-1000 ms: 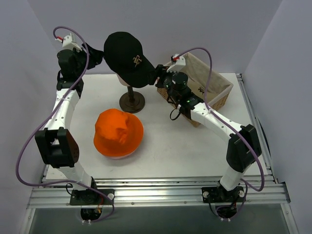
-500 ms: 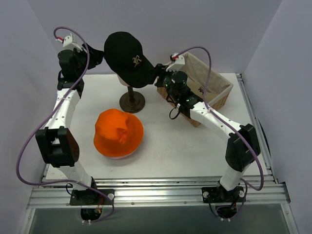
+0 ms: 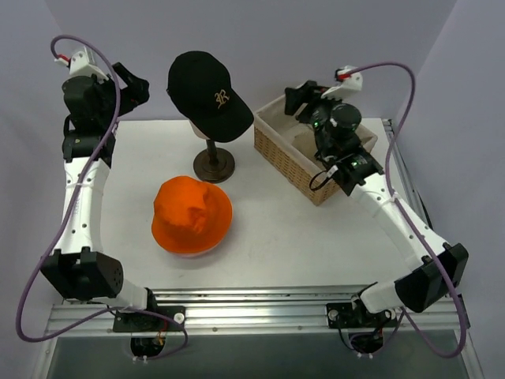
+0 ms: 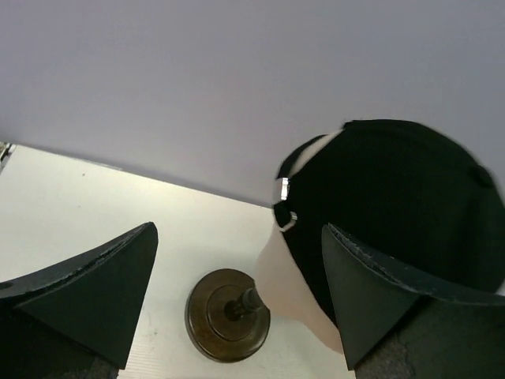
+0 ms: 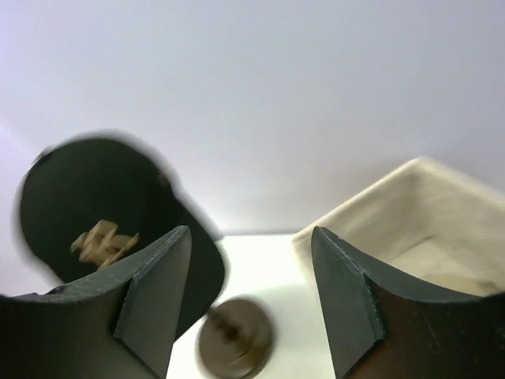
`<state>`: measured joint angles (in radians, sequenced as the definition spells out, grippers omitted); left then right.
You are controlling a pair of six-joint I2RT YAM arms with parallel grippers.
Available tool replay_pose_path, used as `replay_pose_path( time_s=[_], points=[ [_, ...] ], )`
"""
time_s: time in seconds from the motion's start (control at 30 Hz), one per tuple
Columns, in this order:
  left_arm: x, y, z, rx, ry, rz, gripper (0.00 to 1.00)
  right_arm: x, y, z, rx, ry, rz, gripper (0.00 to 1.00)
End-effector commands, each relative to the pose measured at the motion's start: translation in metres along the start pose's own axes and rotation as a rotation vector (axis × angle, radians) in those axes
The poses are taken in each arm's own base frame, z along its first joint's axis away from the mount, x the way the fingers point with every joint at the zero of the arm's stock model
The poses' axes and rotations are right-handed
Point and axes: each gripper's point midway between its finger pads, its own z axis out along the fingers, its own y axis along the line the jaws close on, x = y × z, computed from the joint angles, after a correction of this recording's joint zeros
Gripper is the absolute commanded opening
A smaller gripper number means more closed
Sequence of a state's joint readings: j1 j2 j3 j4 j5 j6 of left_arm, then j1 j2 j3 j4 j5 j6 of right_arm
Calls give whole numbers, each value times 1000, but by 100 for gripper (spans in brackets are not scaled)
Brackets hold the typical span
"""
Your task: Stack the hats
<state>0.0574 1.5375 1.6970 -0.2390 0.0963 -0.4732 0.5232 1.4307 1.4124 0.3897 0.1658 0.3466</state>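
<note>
Left claw (image 4: 238, 230) spread, black cap (image 3: 207, 93) strap near-right

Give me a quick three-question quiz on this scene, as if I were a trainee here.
1. What does the black cap sit on?
2. True or false: a hand is holding the orange hat.
3. Pick one. The left hand and the right hand are: A both open and empty; B both shut; C one open, one shut.

Key: 1 the head. 2 false, it lies on the table. 3 A.
</note>
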Motion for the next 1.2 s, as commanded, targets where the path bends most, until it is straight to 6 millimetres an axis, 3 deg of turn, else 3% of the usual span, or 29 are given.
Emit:
replay_pose_path(
  time_s=[0.0,0.07,0.1,0.17,0.2,0.23,0.27,0.33,0.4,0.43,0.47,0.57,0.6,0.7,0.8,0.9,0.93,0.97,1.17],
  points=[
    [-28,-43,-54,106,-6,32,94,-14,-65,1,223,-4,-79,58],
    [-31,-66,-87,170,-24,50,94,-14,-111,9,333,24,-77,58],
    [-19,-95,-100,249,-17,64,94,-2,-127,15,370,74,-82,57],
    [-2,-107,-133,281,-26,68,94,14,-155,25,415,133,-78,57],
    [0,-112,-139,289,-56,50,94,14,-158,28,418,159,-77,57],
    [26,-119,-152,327,-16,24,94,21,-160,31,412,193,-77,57],
    [36,-123,-157,342,4,-11,94,35,-169,37,433,231,-86,57],
    [54,-121,-165,333,49,-40,94,39,-173,41,445,277,-92,57],
    [81,-117,-166,348,106,-32,94,68,-189,45,489,378,-132,59],
    [87,-119,-174,376,125,-30,94,60,-190,51,503,371,-141,59],
    [102,-117,-177,388,164,-20,94,76,-202,54,541,408,-158,60],
    [117,-134,-199,482,184,20,94,93,-212,55,559,469,-164,62],
    [127,-137,-204,500,204,34,94,113,-219,56,563,525,-161,63],
    [148,-156,-224,568,233,67,94,142,-237,57,589,604,-158,64],
    [159,-164,-239,590,209,106,94,167,-255,58,619,668,-158,65],
    [147,-171,-253,647,113,106,94,195,-265,60,615,727,-155,66],
    [163,-168,-253,659,123,111,94,200,-267,61,617,737,-150,66],
    [161,-170,-254,679,98,100,94,214,-272,61,620,764,-149,66],
    [165,-174,-259,712,89,100,94,243,-280,64,607,824,-141,61]
  ],
)
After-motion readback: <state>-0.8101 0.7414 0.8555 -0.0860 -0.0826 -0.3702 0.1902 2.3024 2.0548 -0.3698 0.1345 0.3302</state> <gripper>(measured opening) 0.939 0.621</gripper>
